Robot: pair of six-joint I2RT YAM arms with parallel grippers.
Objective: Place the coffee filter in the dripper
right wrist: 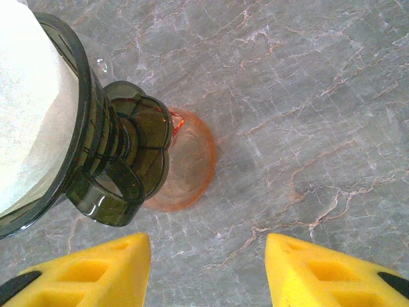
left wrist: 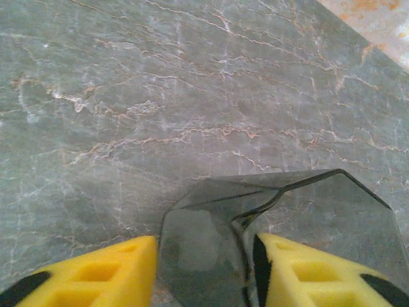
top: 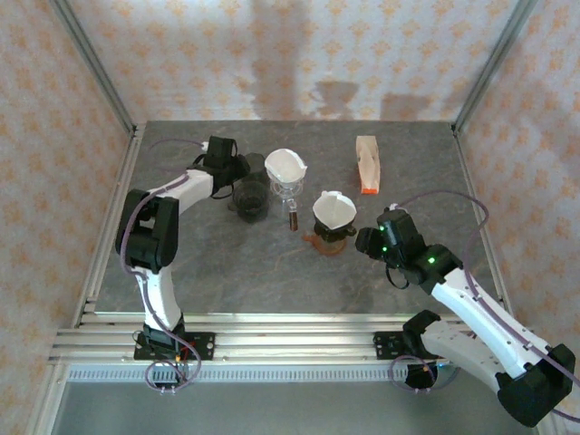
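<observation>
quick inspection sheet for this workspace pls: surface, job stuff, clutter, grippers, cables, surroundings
surface: grey marbled table, no spills seen
job's things: dark dripper on orange base, white filter inside; clear dripper holding second filter; smoky dripper, no filter seen
clutter: filter packet near the back
grippers: left gripper straddles the smoky dripper's wall, grip unclear; right gripper open, short of the dark dripper
cables: cable looped along each arm, off the items
surroundings: patterned walls, metal frame
</observation>
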